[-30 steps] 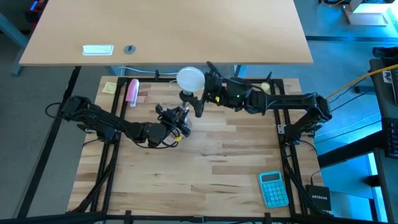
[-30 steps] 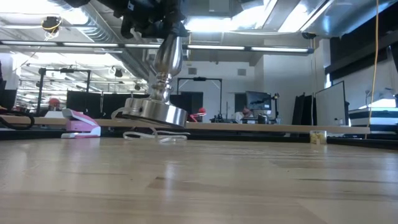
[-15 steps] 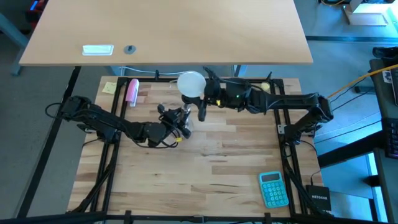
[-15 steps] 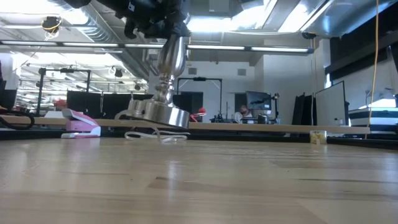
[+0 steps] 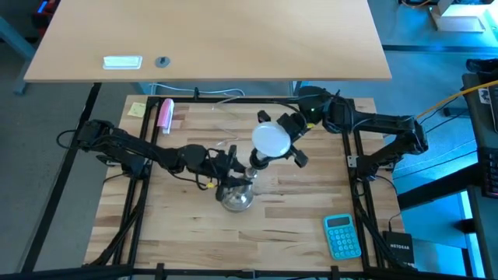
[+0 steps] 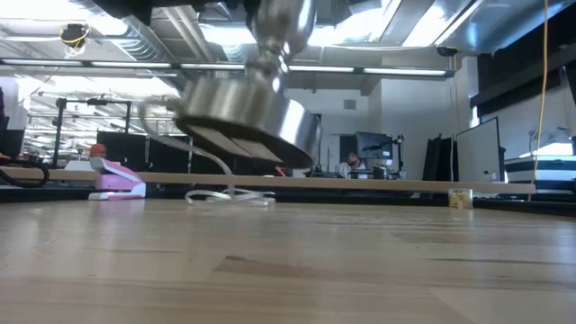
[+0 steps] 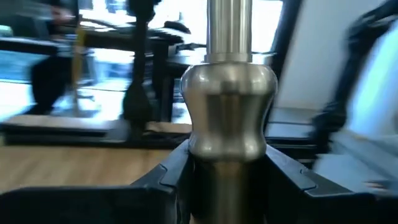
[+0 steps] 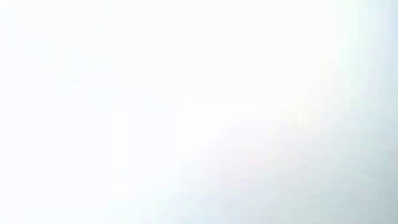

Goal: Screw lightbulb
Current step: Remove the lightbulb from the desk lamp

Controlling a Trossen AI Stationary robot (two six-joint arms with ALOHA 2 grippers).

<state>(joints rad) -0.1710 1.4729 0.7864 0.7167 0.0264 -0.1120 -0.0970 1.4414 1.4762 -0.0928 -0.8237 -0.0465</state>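
Note:
The white lightbulb sits with its neck at the black top of the shiny metal socket stand. The stand is in the air and tilted, its round base above the table. My left gripper reaches in from the table's left and is shut on the stand's stem. My right gripper comes from the right, close against the bulb's globe. The globe fills the right wrist view with white. A thin cord hangs from the base to the table. My left gripper pinches the stand's stem just under its rounded bulge, one finger on each side. The fingers come level from the table's left and lie across the stem. The stand is lifted clear and tilted. My right gripper is shut on the lightbulb, level from the table's right. The globe covers the fingers from above, so the part they hold is hidden. The bulb is clear of the table, on the stand's top.
A pink stapler and a yellow note lie at the far left, and a teal calculator at the near right. A light desk stands beyond the far edge. Bare wood lies at the near left.
My right gripper has carried the bulb toward the table's near and right edges. My left gripper has turned and moved toward the near edge. The stand has tipped further in the air, its base swinging toward the near edge and its top staying under the bulb.

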